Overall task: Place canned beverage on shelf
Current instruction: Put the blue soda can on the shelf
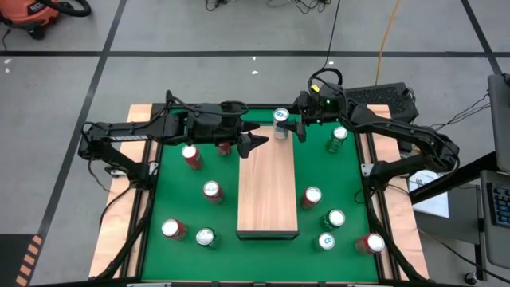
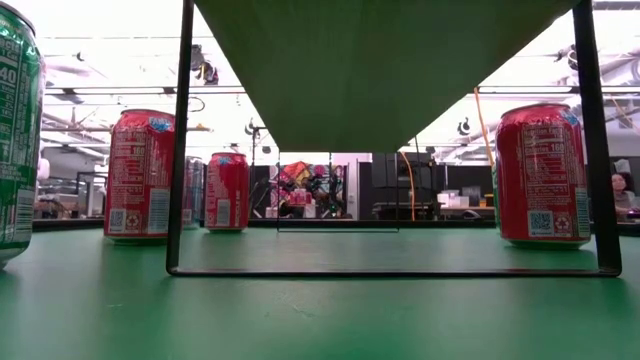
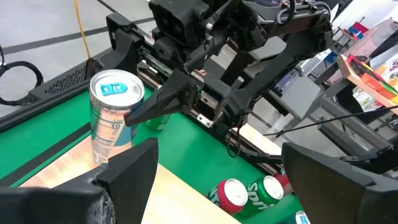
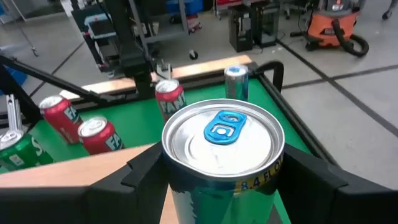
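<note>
- Silver, with a blue tab, the can [image 4: 222, 140] stands between the right gripper [image 4: 224, 177] fingers, which close about halfway around its body; in the right wrist view it sits upright in the near foreground.
- To do this step well, I judge the right gripper should keep the can vertical, check that its base rests flat on the pale wood, and only then release and draw back to the right, across the shelf's line, without tipping it.
- The left gripper [image 1: 256, 144] waits just beside the same can, wide open and holding nothing; it should stay clear of the can.
- The high view shows both arms meeting at the shelf's far end, and red and green cans scattered on the green bench [image 1: 227, 171] on both sides.
- The low view shows only the underside of the shelf and some cans, no gripper.
- The left wrist view shows the can's side and the right fingers touching it.
</note>
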